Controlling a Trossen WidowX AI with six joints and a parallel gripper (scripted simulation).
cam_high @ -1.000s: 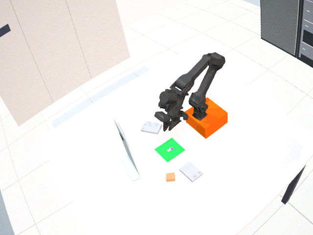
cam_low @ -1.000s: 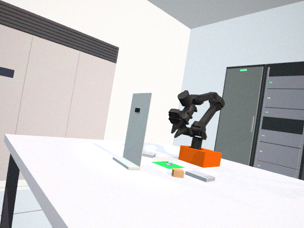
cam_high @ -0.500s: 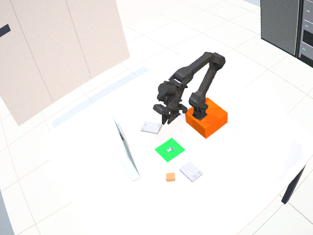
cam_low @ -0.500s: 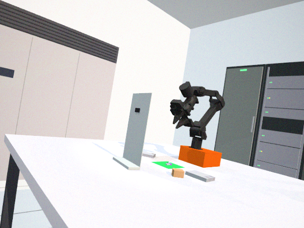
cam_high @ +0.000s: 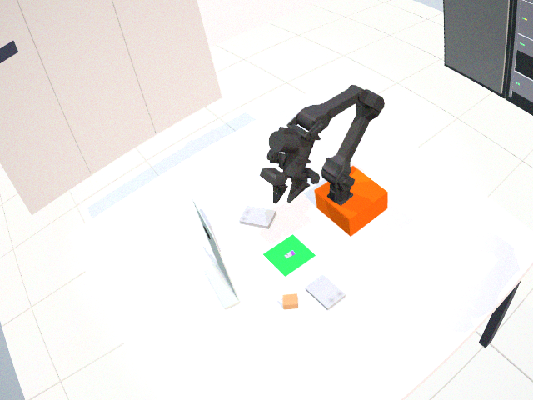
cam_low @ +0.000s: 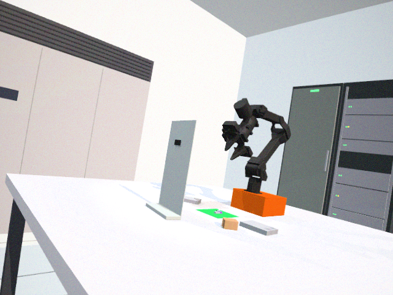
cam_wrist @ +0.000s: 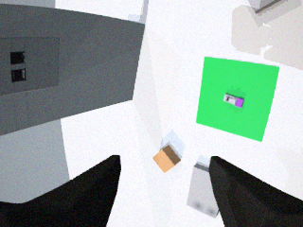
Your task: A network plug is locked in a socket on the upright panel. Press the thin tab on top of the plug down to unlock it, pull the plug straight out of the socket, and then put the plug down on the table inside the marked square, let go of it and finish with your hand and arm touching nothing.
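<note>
The network plug (cam_high: pixel 289 254) (cam_low: pixel 218 211) (cam_wrist: pixel 233 99), pale with a purple end, lies on the table inside the green marked square (cam_high: pixel 286 268) (cam_low: pixel 207 211) (cam_wrist: pixel 270 118), near its middle. The upright panel (cam_high: pixel 223 262) (cam_low: pixel 177 171) (cam_wrist: pixel 99 61) stands beside the square. Two dark socket openings show in its face in the wrist view, with no plug in them. My gripper (cam_high: pixel 281 201) (cam_low: pixel 228 155) (cam_wrist: pixel 165 163) is open and empty. It hangs in the air well above the table, between the panel and the arm's base, touching nothing.
An orange-brown block (cam_high: pixel 290 302) (cam_low: pixel 229 224) (cam_wrist: pixel 166 159) lies near the square. A grey flat box (cam_high: pixel 325 292) (cam_low: pixel 257 227) (cam_wrist: pixel 204 191) lies beside the block. Another grey flat box (cam_high: pixel 257 217) (cam_low: pixel 192 200) lies on the square's other side. The arm stands on an orange base (cam_high: pixel 368 208) (cam_low: pixel 274 206).
</note>
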